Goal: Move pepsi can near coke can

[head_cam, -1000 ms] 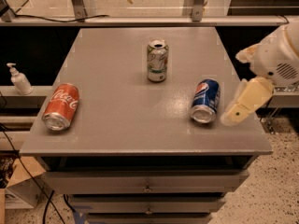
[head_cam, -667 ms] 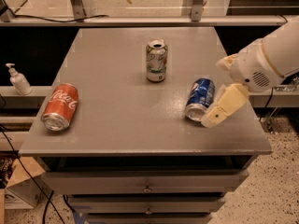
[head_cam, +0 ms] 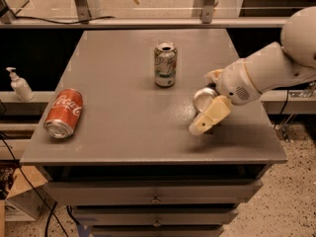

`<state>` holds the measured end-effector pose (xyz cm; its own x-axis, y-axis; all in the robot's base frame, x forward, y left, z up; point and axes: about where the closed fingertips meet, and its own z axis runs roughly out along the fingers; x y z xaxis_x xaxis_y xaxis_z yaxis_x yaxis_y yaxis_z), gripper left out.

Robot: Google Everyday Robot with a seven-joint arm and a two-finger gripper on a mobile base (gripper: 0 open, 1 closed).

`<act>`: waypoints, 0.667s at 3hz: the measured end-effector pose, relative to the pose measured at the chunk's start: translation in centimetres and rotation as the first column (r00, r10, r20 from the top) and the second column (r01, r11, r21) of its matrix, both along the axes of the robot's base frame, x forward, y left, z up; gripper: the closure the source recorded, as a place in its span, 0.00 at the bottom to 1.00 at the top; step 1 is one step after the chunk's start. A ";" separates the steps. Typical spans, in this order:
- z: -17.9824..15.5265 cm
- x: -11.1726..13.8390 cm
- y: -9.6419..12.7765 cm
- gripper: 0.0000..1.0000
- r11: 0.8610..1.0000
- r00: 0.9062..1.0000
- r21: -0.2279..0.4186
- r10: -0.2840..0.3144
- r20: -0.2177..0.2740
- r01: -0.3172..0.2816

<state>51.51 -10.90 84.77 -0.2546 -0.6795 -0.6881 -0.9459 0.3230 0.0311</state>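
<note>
The pepsi can (head_cam: 201, 98) is tipped up at the right of the grey table (head_cam: 123, 112). Only its silver end shows; the blue body is hidden by my gripper. My gripper (head_cam: 204, 103) is open and straddles the can, with one cream finger (head_cam: 210, 116) in front of it and the other just showing behind it. The coke can (head_cam: 64, 112), red-orange with white script, lies on its side near the table's left edge, far from the pepsi can.
A white and green can (head_cam: 165, 64) stands upright at the middle back of the table. A soap dispenser (head_cam: 20, 85) stands on a ledge left of the table. Drawers are below the tabletop. A railing runs behind.
My gripper has moved left from beside the pepsi can to around it, and now covers the blue body. The can has tipped up. The other cans have not moved.
</note>
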 end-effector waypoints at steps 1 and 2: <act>-0.8 1.1 0.2 0.18 1.000 1.000 0.005 0.004 0.004 -0.004; -0.5 1.1 0.2 0.41 1.000 1.000 0.005 0.004 0.004 -0.004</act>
<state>52.65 -10.74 84.26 -0.2492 -0.6772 -0.6923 -0.9474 0.3189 0.0291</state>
